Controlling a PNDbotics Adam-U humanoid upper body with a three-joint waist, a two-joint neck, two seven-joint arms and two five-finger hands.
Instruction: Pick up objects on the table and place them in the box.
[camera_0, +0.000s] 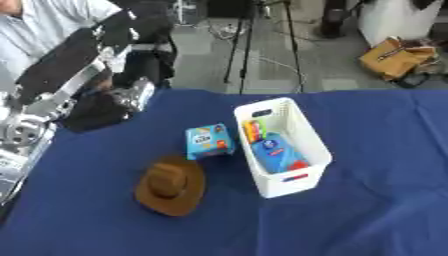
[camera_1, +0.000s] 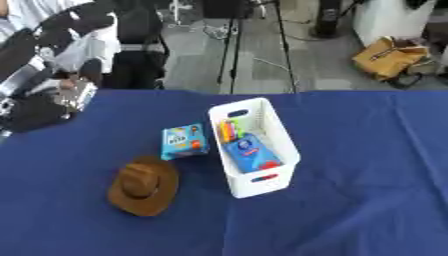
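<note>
- While my left hand (camera_0: 105, 107) hangs at the table's (camera_0: 376, 210) far-left edge, fingers' state unreadable:
- white box (camera_0: 302, 135): blue packet (camera_0: 273, 154), colourful items.
- beside it: blue carton (camera_0: 209, 141), brown hat (camera_0: 171, 186).

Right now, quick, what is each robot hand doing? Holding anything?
Left hand: raised over the table's far left edge; whether the fingers are open or closed cannot be told, and nothing shows in it.
Right hand: not in view.

Brown hat (camera_1: 143, 186) and blue packet (camera_1: 184, 141) just left of white box (camera_1: 254, 184) (part-filled).
</note>
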